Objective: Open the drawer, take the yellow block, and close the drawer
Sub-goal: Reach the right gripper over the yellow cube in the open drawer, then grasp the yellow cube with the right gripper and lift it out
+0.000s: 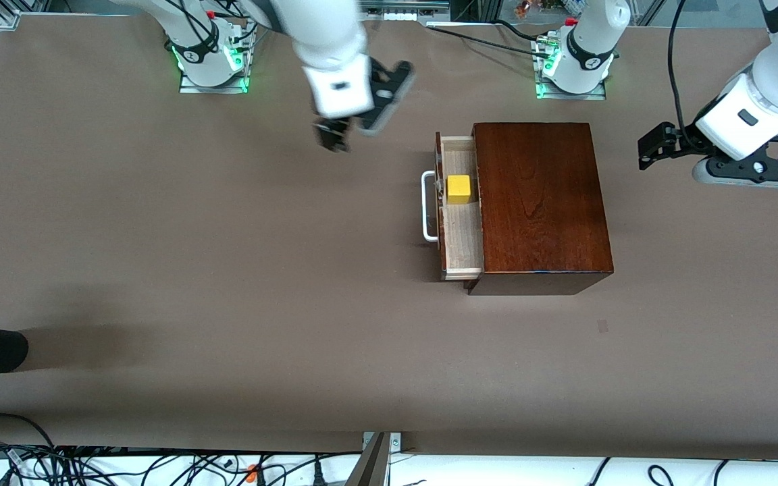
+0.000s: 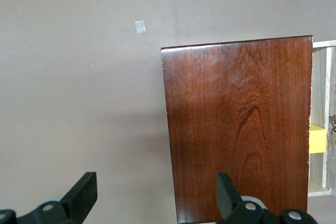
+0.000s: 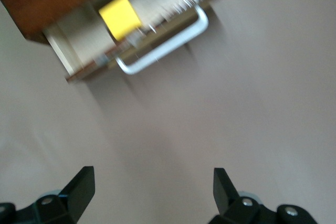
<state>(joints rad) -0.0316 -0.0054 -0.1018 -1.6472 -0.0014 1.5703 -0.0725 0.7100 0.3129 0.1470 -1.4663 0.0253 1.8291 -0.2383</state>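
The drawer (image 1: pixel 460 216) is pulled partway out of the dark reddish-brown wooden box (image 1: pixel 541 202), sticking out toward the right arm's end of the bench (image 1: pixel 159 270), and you can see its pale wood inside from above. The white loop handle (image 1: pixel 428 206) sits on the drawer's dark front, pointing away from the box. The yellow block (image 1: pixel 458 189) is sitting right in the drawer, on the pale floor, tucked against the inside of the drawer front and a bit more toward the robots' bases than the middle of the drawer. The right tool (image 1: pixel 335 135) hangs in the air over bare bench, well off from the handle toward the right arm's end, and its fingers (image 3: pixel 79 187) are spread wide apart with nothing between them; the right wrist view looks down at the handle, the block and the open drawer, all a bit smeared. The left tool (image 1: pixel 652 148) hovers over the bench at the left arm's end, clear of the box, fingers (image 2: pixel 84 195) spread apart too and holding nothing, just waiting there. From the left wrist view you get the box's top and a sliver of yellow in the drawer past its edge. There's also a small pale square mark (image 1: pixel 603 326) on the bench, nearer the front camera than the box.
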